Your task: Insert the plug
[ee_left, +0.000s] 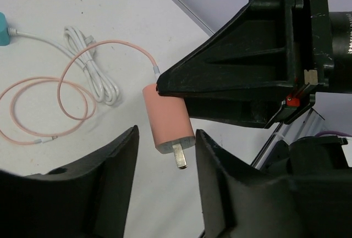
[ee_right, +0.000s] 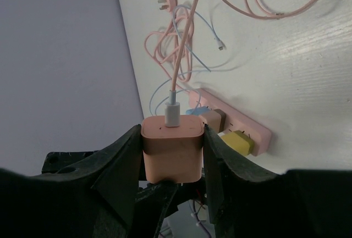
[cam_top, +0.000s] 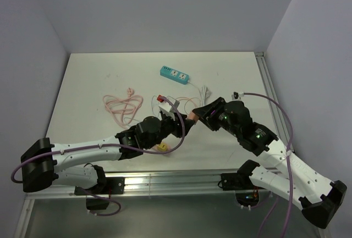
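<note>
My right gripper (ee_right: 171,134) is shut on a pink charger plug (ee_right: 171,153) with a pink cable in its top, held above the table. In the left wrist view the plug (ee_left: 168,118) hangs with one metal prong (ee_left: 181,156) pointing down, between the open fingers of my left gripper (ee_left: 165,188). The right gripper's black fingers (ee_left: 236,78) clamp the plug from above. A pink power strip (ee_right: 250,128) lies on the table below, with a yellow plug (ee_right: 237,142) and a tan plug (ee_right: 212,120) in it. In the top view both grippers (cam_top: 179,121) (cam_top: 198,112) meet at the table's middle.
A teal power strip (cam_top: 175,74) with a coiled white cable (cam_top: 204,91) lies at the back. Loose pink cable (cam_top: 124,106) lies left of centre. A white camera with a red part (cam_top: 163,103) sits on my left wrist. A metal rail (cam_top: 272,95) runs along the table's right edge.
</note>
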Robot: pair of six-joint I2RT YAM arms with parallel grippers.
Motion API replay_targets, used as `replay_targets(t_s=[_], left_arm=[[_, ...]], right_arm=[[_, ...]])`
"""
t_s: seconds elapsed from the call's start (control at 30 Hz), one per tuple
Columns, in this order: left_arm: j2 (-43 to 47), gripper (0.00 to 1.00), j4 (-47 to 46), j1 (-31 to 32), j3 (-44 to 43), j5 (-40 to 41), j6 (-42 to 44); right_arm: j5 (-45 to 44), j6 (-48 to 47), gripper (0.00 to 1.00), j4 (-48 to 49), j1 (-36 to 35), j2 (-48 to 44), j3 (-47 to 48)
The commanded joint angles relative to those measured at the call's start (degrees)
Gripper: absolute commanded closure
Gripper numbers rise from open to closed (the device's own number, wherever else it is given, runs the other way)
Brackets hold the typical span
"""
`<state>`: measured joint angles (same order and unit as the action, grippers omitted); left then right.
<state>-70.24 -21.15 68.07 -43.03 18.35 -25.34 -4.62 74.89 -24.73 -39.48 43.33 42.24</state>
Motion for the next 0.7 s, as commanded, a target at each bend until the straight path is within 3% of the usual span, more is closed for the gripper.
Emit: replay_targets(t_s=[0.0,0.13,0.23,0.3,0.33,0.4,0.6,0.67], left_arm=[[-1.3,0.51,-0.65,0.39,-2.33,0.37,-0.41],[-2.1,0.59,-1.0,0.31,-2.33,-0.24,-0.58],[-2.1,0.71,-1.0,0.31,-2.24,-0.42,-0.85],[-1.92,0.88,-0.83,0.31,-2.24,-0.16,-0.67],[-1.75,1.0,-0.48,0.31,-2.33,0.02,-0.59],[-0.61,1.0,-0.21,0.22,-1.72,0.02,-0.24],[6.51,1.0,-0.66,-0.22,3.21,-1.83,2.05],[9.93,1.0,-0.04,-0.22,4.88,-2.61,3.71]], right_arm=[[0.05,-0.54,1.0,2.67,-0.51,0.09,0.04],[0.31,-0.54,1.0,3.02,-0.77,-0.44,-0.49],[0.4,-1.24,1.0,2.93,-0.86,-0.53,-0.4],[1.28,-2.11,0.95,3.2,-0.94,-0.62,-0.23],[1.72,-3.77,0.9,3.81,-0.95,-0.62,-0.23],[2.78,-5.36,0.8,3.9,-0.86,-0.53,0.04],[6.98,-14.06,0.07,1.62,-0.86,-0.35,1.62],[9.01,-19.33,0.02,-0.05,-0.77,0.17,3.36]])
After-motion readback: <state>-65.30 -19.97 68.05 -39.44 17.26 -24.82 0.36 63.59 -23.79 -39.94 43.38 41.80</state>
